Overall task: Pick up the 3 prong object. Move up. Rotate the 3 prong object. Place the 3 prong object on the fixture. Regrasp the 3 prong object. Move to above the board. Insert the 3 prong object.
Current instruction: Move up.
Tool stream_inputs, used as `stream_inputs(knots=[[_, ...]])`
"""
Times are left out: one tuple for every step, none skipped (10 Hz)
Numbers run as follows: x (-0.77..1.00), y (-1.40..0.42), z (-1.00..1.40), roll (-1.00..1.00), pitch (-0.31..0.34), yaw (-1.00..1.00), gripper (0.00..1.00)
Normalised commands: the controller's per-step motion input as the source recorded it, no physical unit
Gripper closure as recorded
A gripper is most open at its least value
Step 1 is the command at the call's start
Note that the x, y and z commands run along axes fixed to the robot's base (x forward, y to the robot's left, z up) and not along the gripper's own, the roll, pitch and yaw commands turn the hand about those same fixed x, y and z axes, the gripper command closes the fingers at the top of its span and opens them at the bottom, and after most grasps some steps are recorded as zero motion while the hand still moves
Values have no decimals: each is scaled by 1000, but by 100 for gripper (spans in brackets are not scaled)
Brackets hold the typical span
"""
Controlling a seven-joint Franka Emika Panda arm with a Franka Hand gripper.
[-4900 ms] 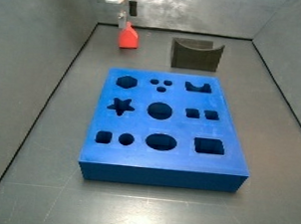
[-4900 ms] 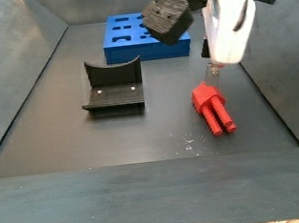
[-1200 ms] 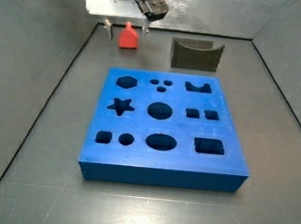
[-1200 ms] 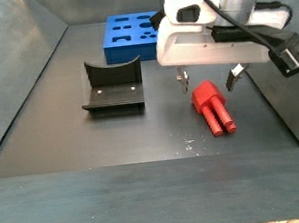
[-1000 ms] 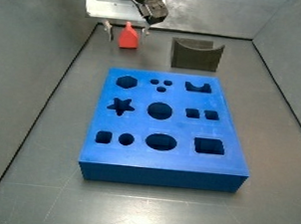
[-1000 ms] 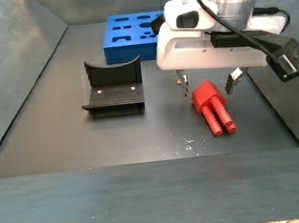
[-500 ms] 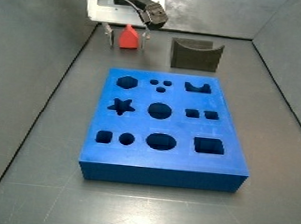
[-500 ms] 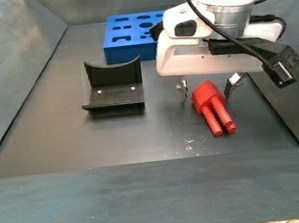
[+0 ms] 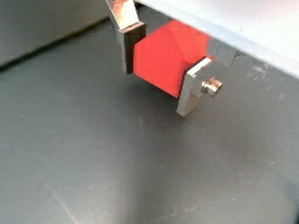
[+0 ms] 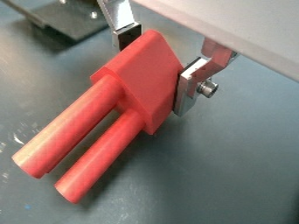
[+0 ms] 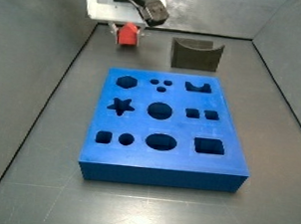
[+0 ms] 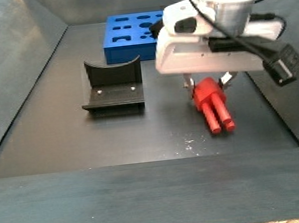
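Now your gripper (image 10: 163, 66) is down over the 3 prong object (image 10: 111, 114), which is held just off the floor beside the fixture (image 12: 112, 87). Fingers (image 9: 195, 86) straddle its block end, clamped on it. Keep closed while lifting.

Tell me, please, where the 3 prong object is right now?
The 3 prong object is held just above the dark floor in both side views, away from the fixture and the board, its block end between the tool's fingers.
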Motion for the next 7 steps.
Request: stream_inputs(knots=[[-20, 3, 925, 13, 58, -6, 100], [-9, 8, 776, 28, 83, -8, 100], [-12, 8, 660, 46, 91, -9, 100], [-20, 7, 508, 74, 94, -10, 100], [-20, 7, 435, 86, 97, -11, 100], [-17, 6, 297, 105, 108, -9, 100], [-22, 5, 199, 119, 115, -9, 100]])
